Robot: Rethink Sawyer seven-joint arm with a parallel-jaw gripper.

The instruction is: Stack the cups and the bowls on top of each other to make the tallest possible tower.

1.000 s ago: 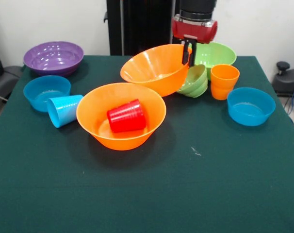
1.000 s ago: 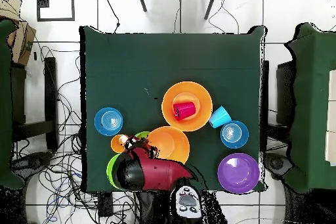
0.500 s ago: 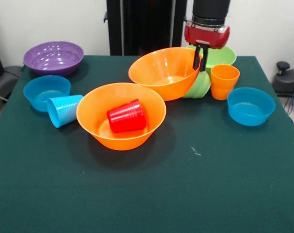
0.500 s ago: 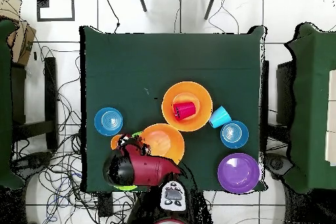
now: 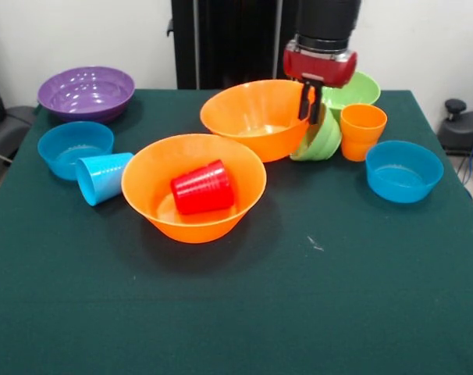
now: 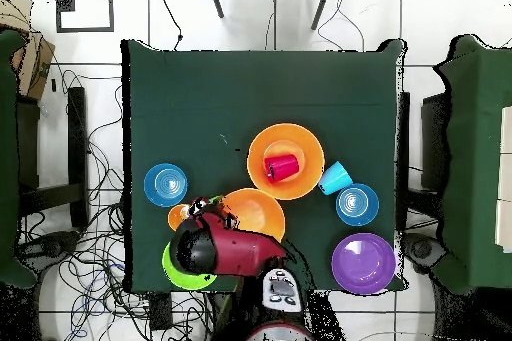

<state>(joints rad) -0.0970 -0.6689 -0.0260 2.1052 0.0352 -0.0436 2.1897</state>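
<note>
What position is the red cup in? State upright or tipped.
Tipped. The red cup lies on its side inside the nearer large orange bowl, its ribbed wall facing up and its mouth pointing sideways, in the front view.

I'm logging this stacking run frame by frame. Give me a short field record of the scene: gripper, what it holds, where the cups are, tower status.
gripper: gripper shut on the rim of an orange bowl
held bowl: tilted, beside the small green bowl
red cup: on its side in the second orange bowl
light blue cup: on its side, against that bowl
orange cup: upright on the table
tower: none yet
</note>
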